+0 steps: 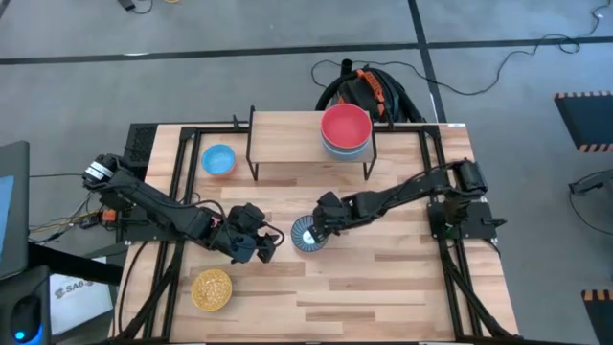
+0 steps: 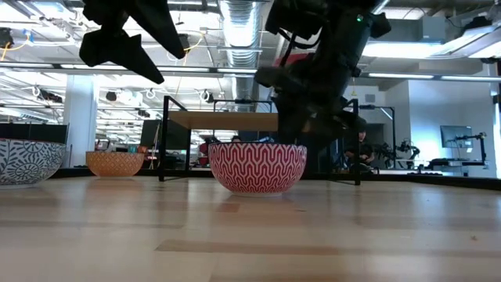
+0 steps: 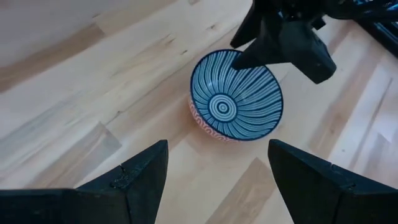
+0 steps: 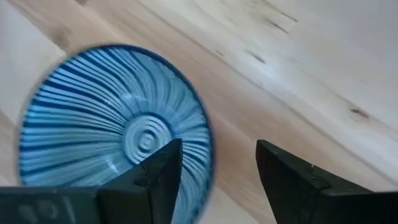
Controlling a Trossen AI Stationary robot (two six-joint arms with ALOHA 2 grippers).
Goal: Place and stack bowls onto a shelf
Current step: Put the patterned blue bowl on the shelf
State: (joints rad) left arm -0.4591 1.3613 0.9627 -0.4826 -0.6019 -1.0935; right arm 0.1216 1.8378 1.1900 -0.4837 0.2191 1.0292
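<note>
A bowl point(image 1: 306, 235) with a blue striped inside and a red-and-white patterned outside stands on its base on the table, in front of the shelf point(image 1: 287, 144). My right gripper point(image 1: 321, 223) is open at the bowl's right rim, one finger over the inside and one outside. My left gripper point(image 1: 271, 240) hovers open just left of the bowl, above the table; its wrist view shows the bowl point(image 3: 235, 94) ahead of the open fingers. A red bowl point(image 1: 346, 125) sits stacked on a pale bowl on the shelf's right end. My right gripper point(image 4: 217, 149) straddles the bowl's rim point(image 4: 208, 140), coming from above and from the table's right, one finger point(image 4: 158, 171) over the striped inside and the other outside. I cannot tell whether either finger touches the rim. The bowl stands upright on the table.
A blue bowl point(image 1: 218, 160) stands on the table left of the shelf. A yellow bowl point(image 1: 212, 289) stands near the table's near left corner. The shelf's left and middle parts are bare wood. A black frame runs along both table sides.
</note>
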